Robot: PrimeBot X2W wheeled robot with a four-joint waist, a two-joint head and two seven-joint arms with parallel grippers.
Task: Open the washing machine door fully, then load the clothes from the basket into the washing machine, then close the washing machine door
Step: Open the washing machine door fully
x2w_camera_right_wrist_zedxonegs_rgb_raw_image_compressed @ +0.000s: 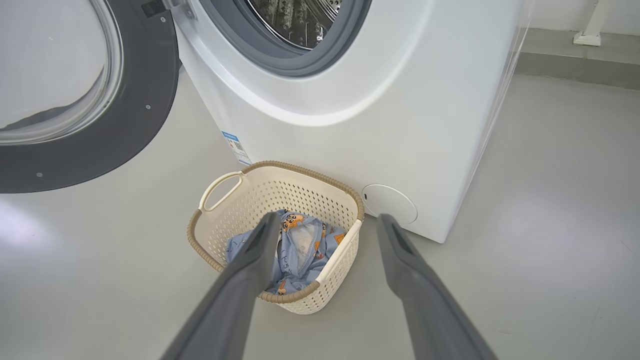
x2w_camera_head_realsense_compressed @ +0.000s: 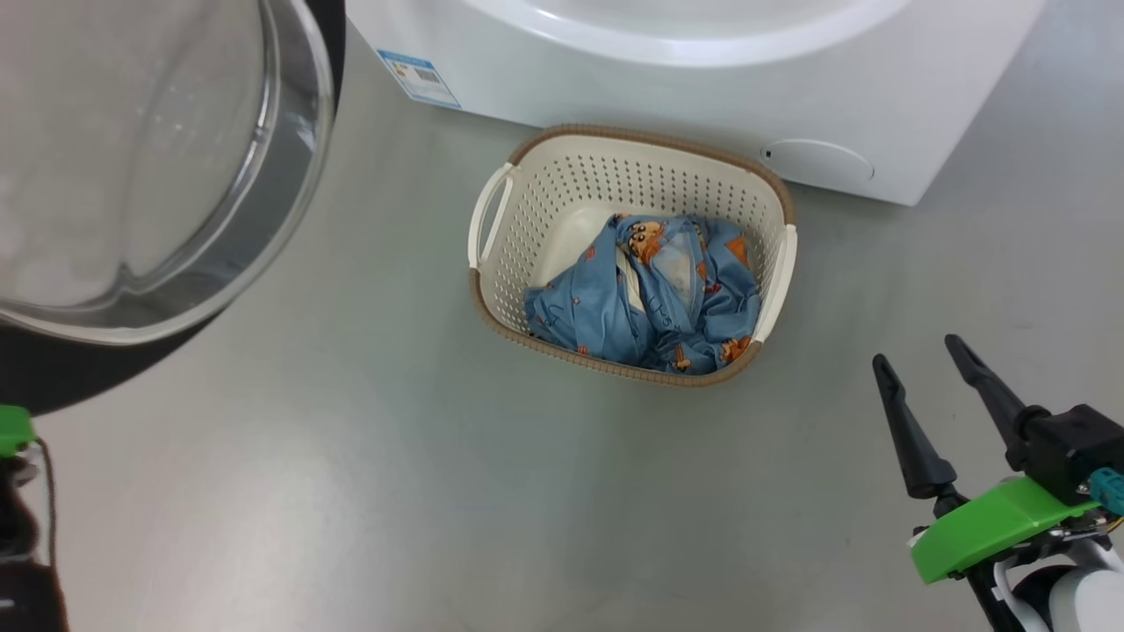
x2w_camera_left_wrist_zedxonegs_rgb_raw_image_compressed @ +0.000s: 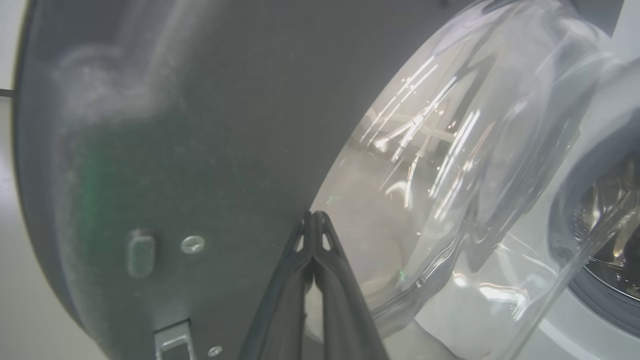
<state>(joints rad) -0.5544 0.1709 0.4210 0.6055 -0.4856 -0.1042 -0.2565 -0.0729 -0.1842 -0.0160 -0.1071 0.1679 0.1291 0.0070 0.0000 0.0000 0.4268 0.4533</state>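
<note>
The washing machine door [x2w_camera_head_realsense_compressed: 132, 175] stands swung open at the upper left, its glass bowl facing me. In the left wrist view my left gripper [x2w_camera_left_wrist_zedxonegs_rgb_raw_image_compressed: 314, 216] is shut and empty, its tips close against the door's dark inner face [x2w_camera_left_wrist_zedxonegs_rgb_raw_image_compressed: 175, 125] beside the glass bowl [x2w_camera_left_wrist_zedxonegs_rgb_raw_image_compressed: 450, 150]. The white washing machine [x2w_camera_right_wrist_zedxonegs_rgb_raw_image_compressed: 400, 100] shows its open steel drum [x2w_camera_right_wrist_zedxonegs_rgb_raw_image_compressed: 305, 20]. The basket [x2w_camera_head_realsense_compressed: 632, 140] sits on the floor before it, holding the blue printed clothes [x2w_camera_head_realsense_compressed: 650, 294]. My right gripper [x2w_camera_head_realsense_compressed: 918, 351] hangs open to the basket's lower right. From the wrist, this gripper [x2w_camera_right_wrist_zedxonegs_rgb_raw_image_compressed: 328, 220] points at the basket [x2w_camera_right_wrist_zedxonegs_rgb_raw_image_compressed: 300, 172] and clothes [x2w_camera_right_wrist_zedxonegs_rgb_raw_image_compressed: 300, 245].
Grey floor [x2w_camera_head_realsense_compressed: 351, 483] surrounds the basket. A blue label [x2w_camera_head_realsense_compressed: 420, 79] and a round filter cap [x2w_camera_head_realsense_compressed: 817, 162] mark the washer's front. The open door [x2w_camera_right_wrist_zedxonegs_rgb_raw_image_compressed: 125, 125] overhangs the floor left of the basket. A wall base [x2w_camera_right_wrist_zedxonegs_rgb_raw_image_compressed: 575, 65] runs behind the washer.
</note>
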